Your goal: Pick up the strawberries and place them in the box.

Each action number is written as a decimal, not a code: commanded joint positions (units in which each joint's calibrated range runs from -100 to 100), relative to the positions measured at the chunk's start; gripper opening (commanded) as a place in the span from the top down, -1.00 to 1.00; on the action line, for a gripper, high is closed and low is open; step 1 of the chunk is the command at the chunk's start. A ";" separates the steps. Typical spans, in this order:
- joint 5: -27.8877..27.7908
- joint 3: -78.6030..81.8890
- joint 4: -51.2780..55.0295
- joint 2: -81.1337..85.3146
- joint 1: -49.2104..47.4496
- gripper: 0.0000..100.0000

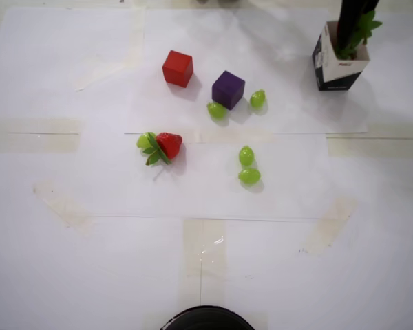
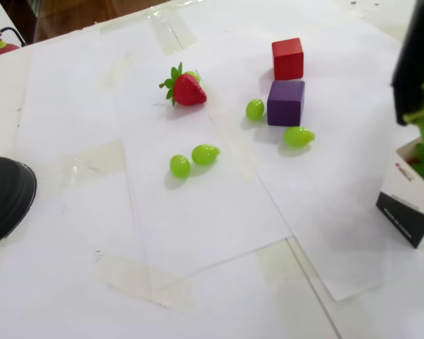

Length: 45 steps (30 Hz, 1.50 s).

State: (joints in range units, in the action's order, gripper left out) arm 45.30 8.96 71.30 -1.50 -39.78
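Reaching down over the box [image 1: 339, 67], the gripper [image 1: 350, 36] carries a strawberry [image 1: 363, 27] by its red body, jaws pinched on it.

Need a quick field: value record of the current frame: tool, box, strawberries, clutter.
tool: over the box in the overhead view, green leaves showing beside its fingers; jaw state not readable
box: black carton, white label, far right of the overhead view, green leaves inside
strawberry on paper: one, lying on its side, untouched
cubes: red cube; purple cube
grapes: five green, two beside the purple cube, two nearer centre, one against the strawberry
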 commanded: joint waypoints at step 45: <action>2.78 -31.23 24.37 7.17 8.89 0.45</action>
State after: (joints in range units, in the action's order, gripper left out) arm 48.52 -18.82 95.57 1.23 -35.73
